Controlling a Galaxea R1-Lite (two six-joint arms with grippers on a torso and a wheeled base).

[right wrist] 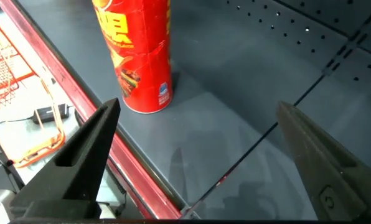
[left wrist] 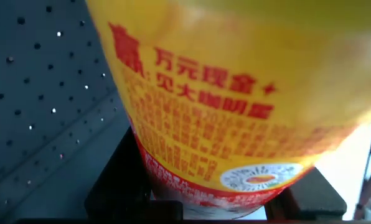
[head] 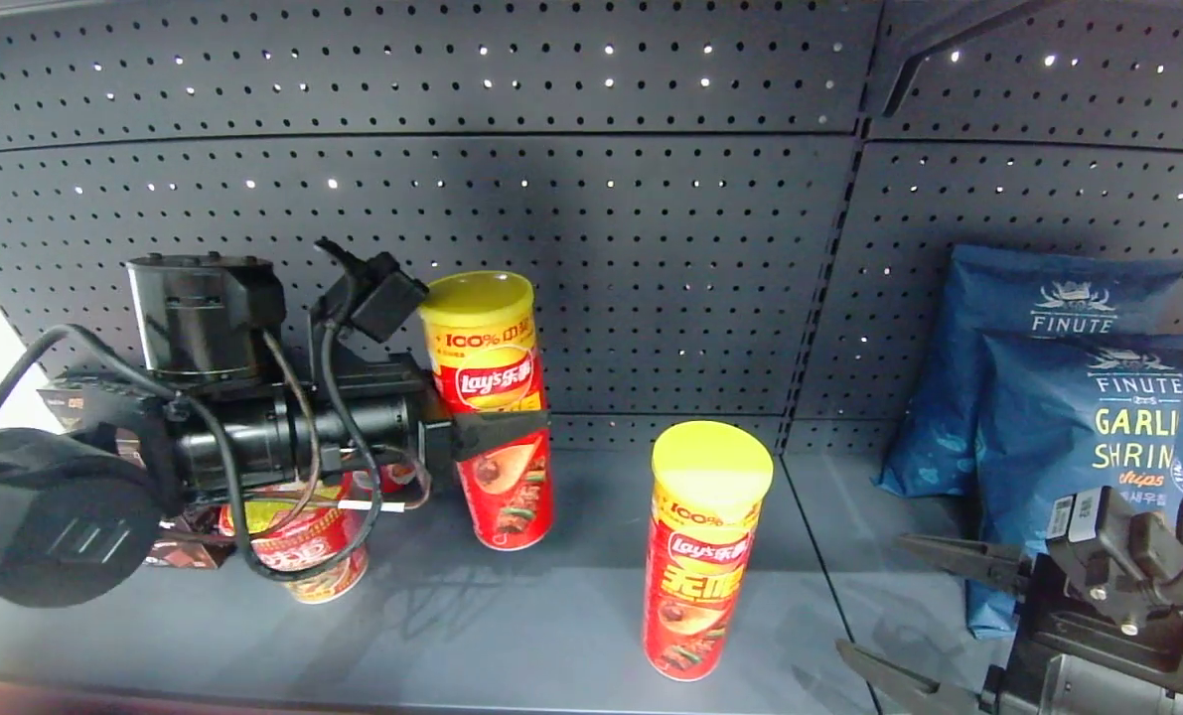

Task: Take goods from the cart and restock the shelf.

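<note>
A red and yellow chips can (head: 482,367) with a yellow lid stands slightly tilted near the shelf's back wall. My left gripper (head: 500,429) is shut around its middle. In the left wrist view the can's label (left wrist: 235,118) sits very close. I cannot tell whether its base touches the shelf (head: 571,606). A second, identical can (head: 705,561) stands free near the front edge, also seen as can (right wrist: 139,56). My right gripper (head: 924,621) hangs open at the lower right, to the right of that can and apart from it; its fingers (right wrist: 86,155) hold nothing.
Blue chip bags (head: 1078,397) lean against the pegboard at the right. A red cup-shaped package (head: 308,556) and a dark packet sit under my left arm. The shelf's red front edge (right wrist: 79,112) runs past the second can, with the orange cart (right wrist: 5,56) below.
</note>
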